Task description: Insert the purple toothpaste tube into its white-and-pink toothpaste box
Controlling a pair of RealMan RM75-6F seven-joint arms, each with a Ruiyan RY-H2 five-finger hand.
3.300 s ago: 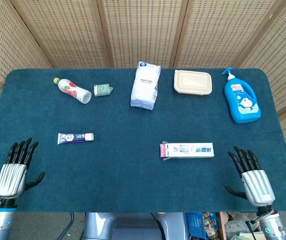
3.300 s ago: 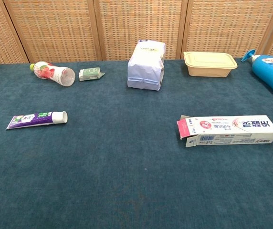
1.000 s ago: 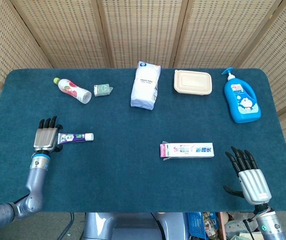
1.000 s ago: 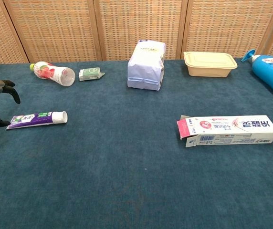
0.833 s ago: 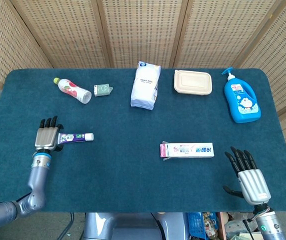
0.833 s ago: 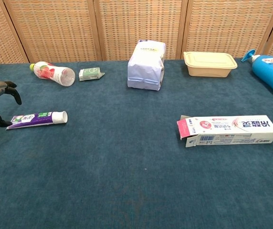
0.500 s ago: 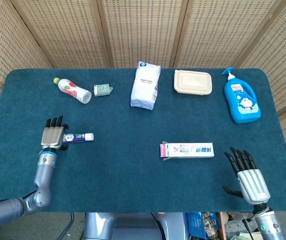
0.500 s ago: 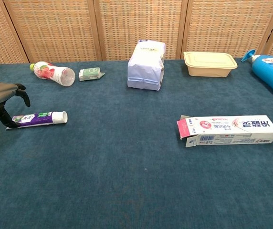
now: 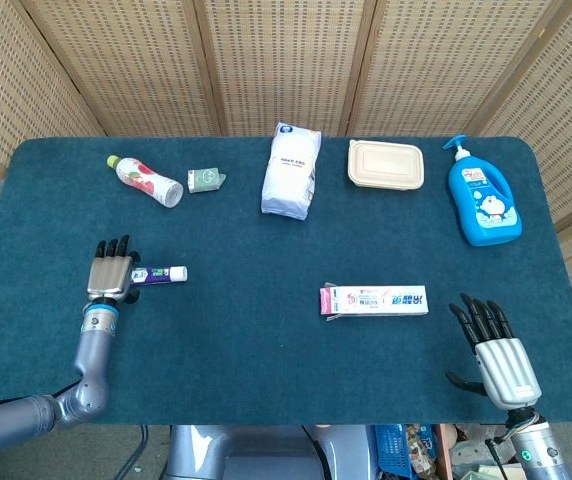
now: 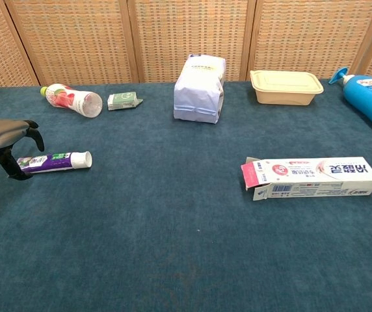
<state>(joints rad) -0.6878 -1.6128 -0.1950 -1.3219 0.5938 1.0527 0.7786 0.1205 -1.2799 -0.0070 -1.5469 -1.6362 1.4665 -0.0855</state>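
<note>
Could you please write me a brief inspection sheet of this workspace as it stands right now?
Surface: dark blue felt-covered table, flat.
Job's things: purple toothpaste tube lying flat at the left, white cap pointing right; white-and-pink toothpaste box lying on its side at the right, left end flaps open.
Clutter: along the far edge, plastic drink bottle with red label on its side, small green carton, white paper bag, beige lidded food container, blue pump bottle.
Hands: left hand over the tube's tail end, fingers arched, grasp not confirmed; right hand open near the table's front right corner.
Cables: black ones off the table's front and left edges.
Surroundings: woven wicker screen panels behind the table.
</note>
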